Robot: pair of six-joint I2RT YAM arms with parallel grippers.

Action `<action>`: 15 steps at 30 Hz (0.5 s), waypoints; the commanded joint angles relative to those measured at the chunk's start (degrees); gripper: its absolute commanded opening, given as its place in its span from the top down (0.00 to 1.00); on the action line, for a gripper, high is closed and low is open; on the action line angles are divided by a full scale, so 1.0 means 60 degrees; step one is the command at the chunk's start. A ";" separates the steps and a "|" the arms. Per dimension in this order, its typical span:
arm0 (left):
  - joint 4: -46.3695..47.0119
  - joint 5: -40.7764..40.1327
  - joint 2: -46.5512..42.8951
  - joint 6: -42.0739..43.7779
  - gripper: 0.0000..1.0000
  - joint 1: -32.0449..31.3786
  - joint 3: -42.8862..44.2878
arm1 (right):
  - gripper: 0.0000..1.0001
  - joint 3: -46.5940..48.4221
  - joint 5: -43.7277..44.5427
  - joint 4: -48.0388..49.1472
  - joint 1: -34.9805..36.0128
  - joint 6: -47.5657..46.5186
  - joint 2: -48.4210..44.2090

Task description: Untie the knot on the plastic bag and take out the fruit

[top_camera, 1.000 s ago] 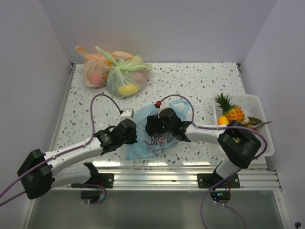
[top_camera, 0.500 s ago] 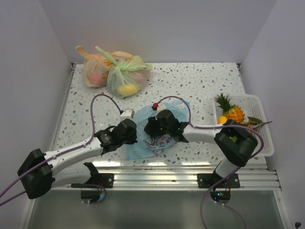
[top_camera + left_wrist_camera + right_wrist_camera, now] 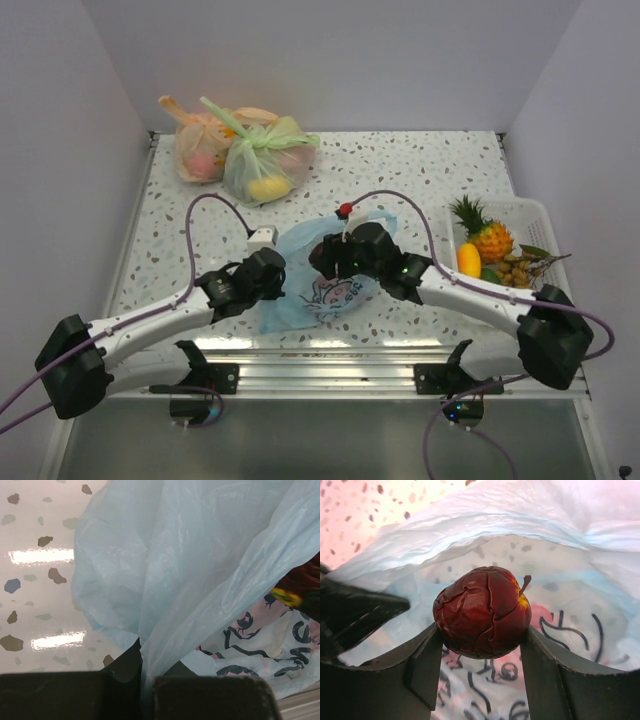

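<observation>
- Well, from above: the right gripper (image 3: 345,214) holds the dark fruit (image 3: 345,209) just over the blue bag (image 3: 295,300); I'd carry it high across to the basket (image 3: 548,212) before releasing.
- Left wrist: the left gripper (image 3: 145,682) is pinched tight on bag film; hold that steady.
- Right wrist: jaws clamp the fruit's sides; knot unseen, remaining contents hidden.

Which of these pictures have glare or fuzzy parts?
Left wrist view: lamp glare streaks on the table, its own jaws dark and blurred at the bottom. Right wrist view: the plastic bag washes out pinkish white up top, the dark red fruit sharp. Top external view: evenly lit.
</observation>
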 commanded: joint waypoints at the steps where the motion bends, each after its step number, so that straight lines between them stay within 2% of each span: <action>1: -0.0421 -0.0745 -0.0101 0.0253 1.00 0.0005 0.0663 | 0.89 0.0346 0.0659 -0.1937 0.0027 -0.0084 -0.1241; 4: -0.0641 -0.0980 -0.0101 0.0487 1.00 0.0005 0.0839 | 0.89 0.0507 0.2208 -0.3373 0.0013 -0.0099 -0.2456; 5: -0.0670 -0.1039 -0.0115 0.0517 1.00 -0.0009 0.0869 | 0.89 0.0565 0.3388 -0.3728 -0.0016 -0.0142 -0.2807; 6: -0.0670 -0.1039 -0.0130 0.0561 1.00 0.0005 0.0883 | 0.89 0.0754 0.3893 -0.4080 -0.0060 -0.0186 -0.3318; 9: -0.0656 -0.0937 -0.0218 0.0649 1.00 0.0005 0.0854 | 0.85 0.1295 0.5171 -0.5223 -0.0775 -0.0479 -0.3936; 13: -0.0773 -0.0747 -0.0335 0.0781 1.00 0.0005 0.0810 | 0.84 0.1722 0.5259 -0.5870 -0.3465 -0.0961 -0.4246; 15: -0.0816 -0.0673 -0.0422 0.0825 1.00 0.0005 0.0723 | 0.84 0.1825 0.5493 -0.5783 -0.4290 -0.1094 -0.4232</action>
